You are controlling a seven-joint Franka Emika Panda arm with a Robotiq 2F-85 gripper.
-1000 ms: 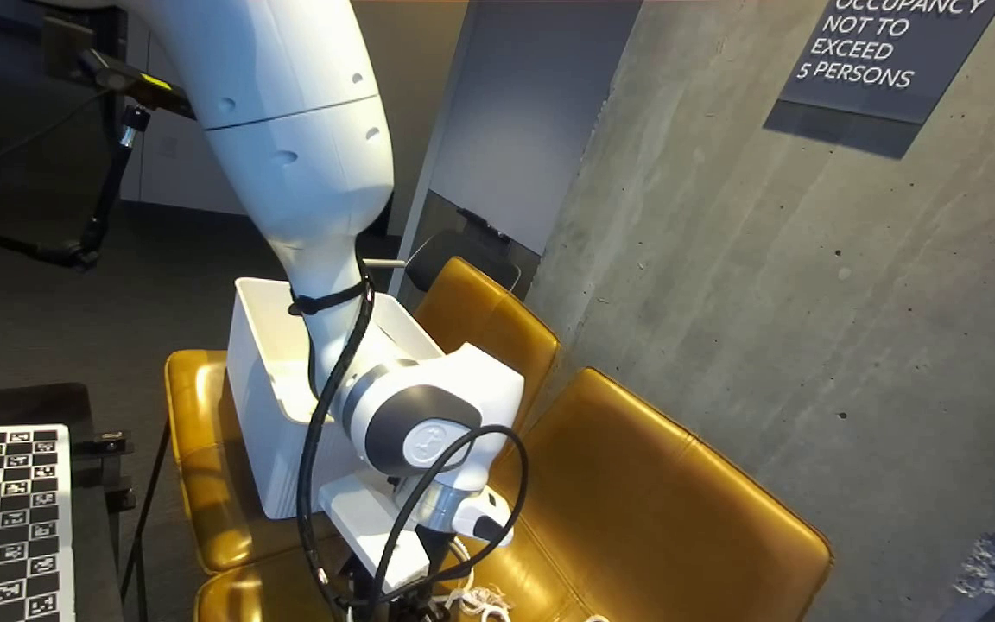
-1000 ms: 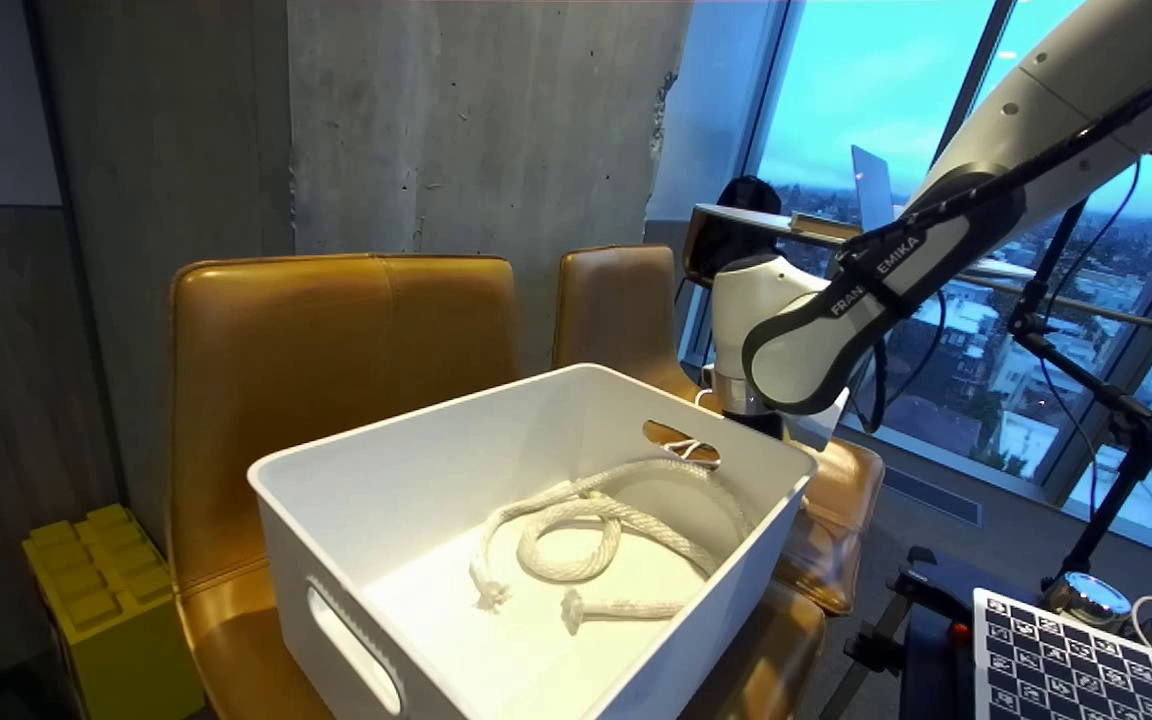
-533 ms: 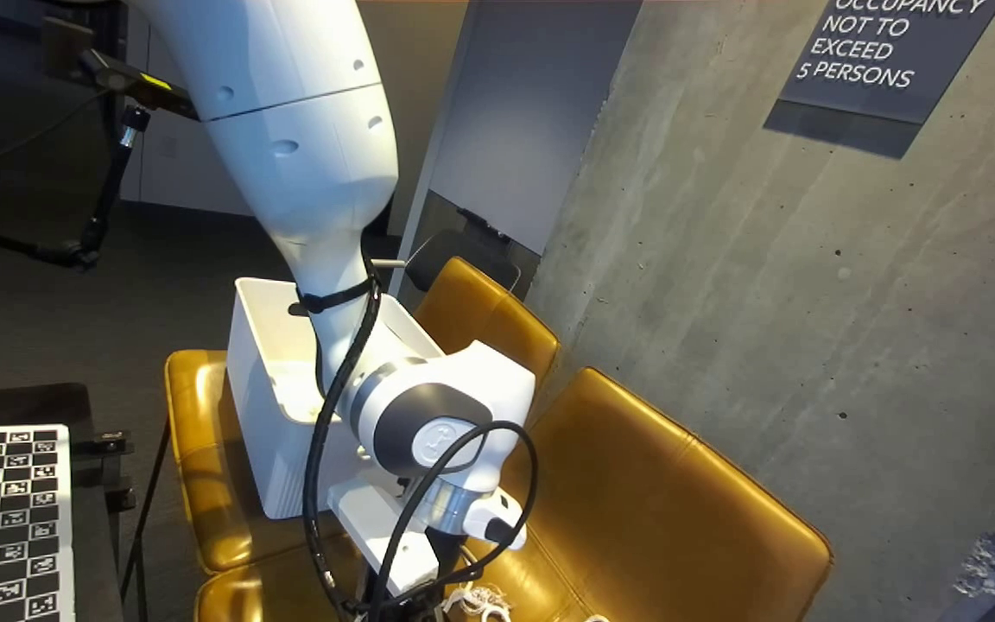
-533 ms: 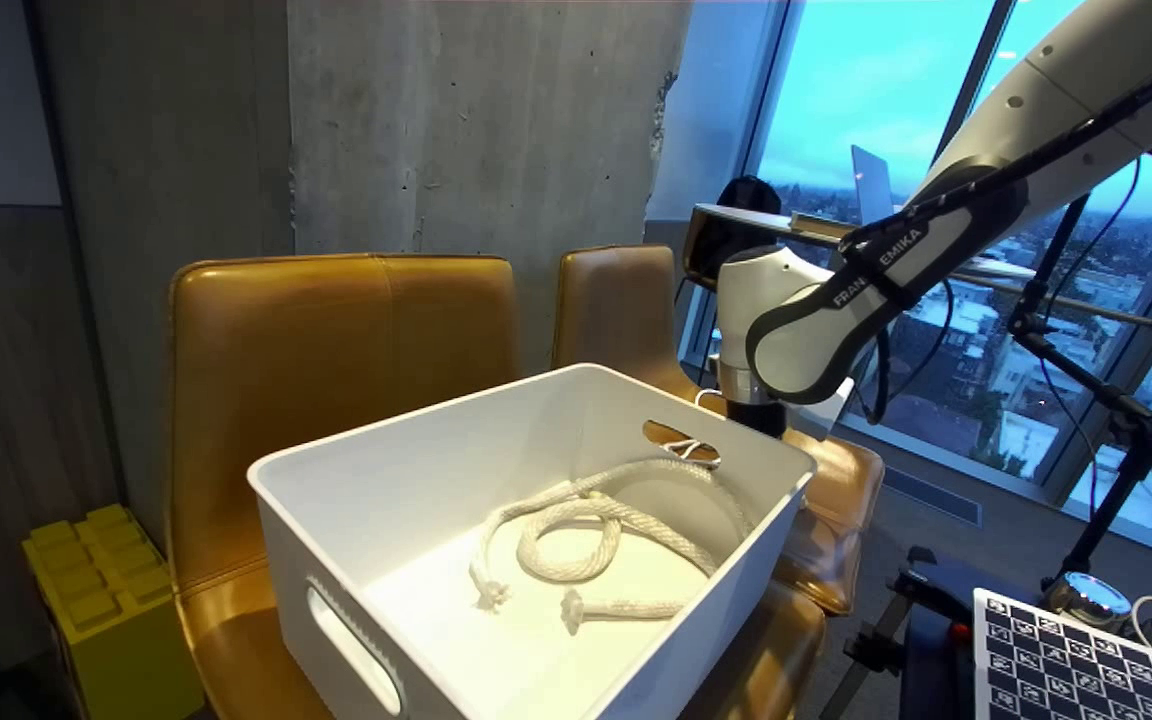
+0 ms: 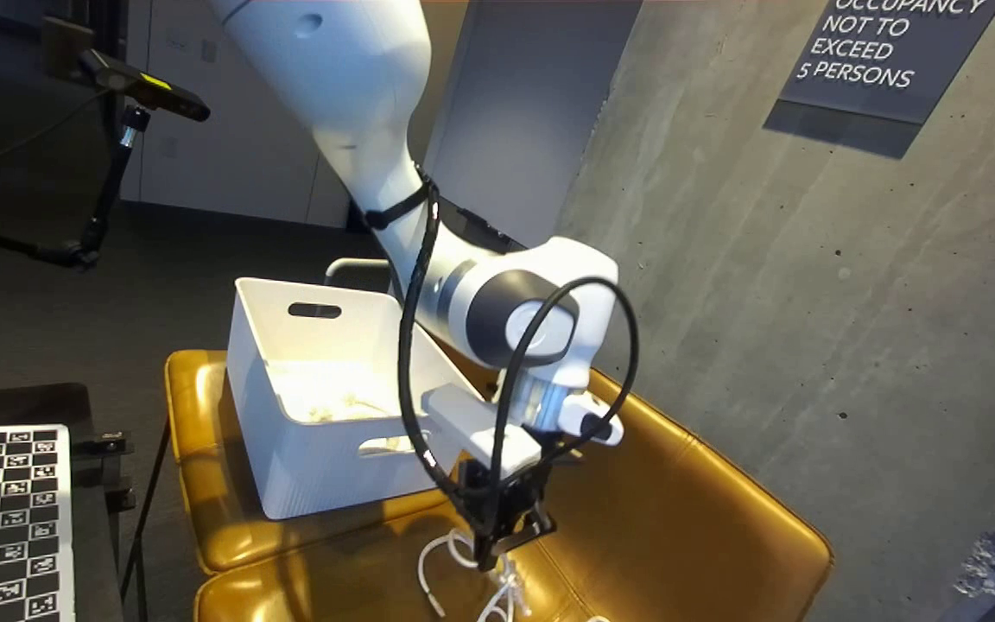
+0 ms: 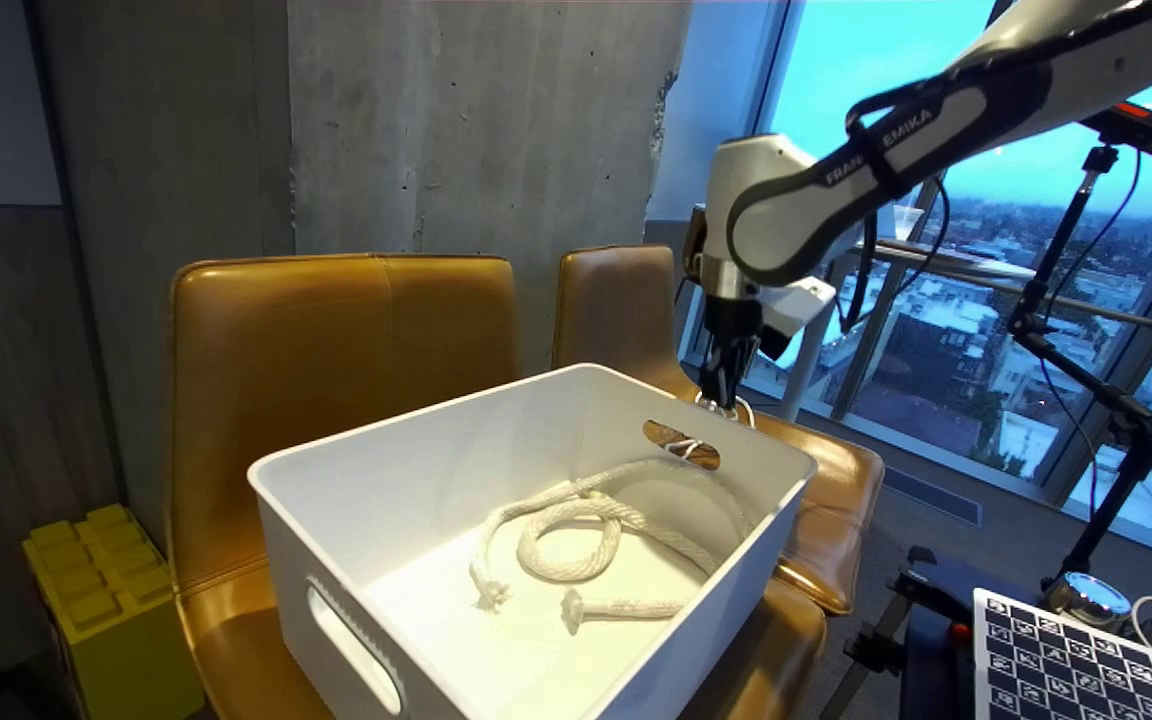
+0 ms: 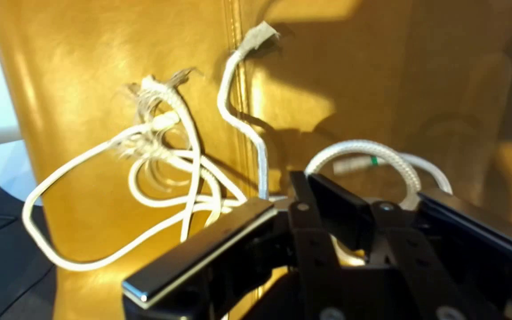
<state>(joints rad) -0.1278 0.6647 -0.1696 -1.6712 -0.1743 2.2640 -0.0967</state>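
In the wrist view, the jaws of the gripper [image 7: 308, 176] are pressed together on a white cord [image 7: 362, 146], which is pinched at the tips above a tan chair [image 7: 105, 58], the cord's curved long axis arched toward two o'clock and bent down past three. In an exterior view, a strand is curled from behind the tips toward nine o'clock, its end pointed to five, while a white bin [image 5: 325, 466] is set at ten. In an exterior view, cord is seen beside the tips at three o'clock, beyond the bin and its thick rope [image 6: 641, 520].
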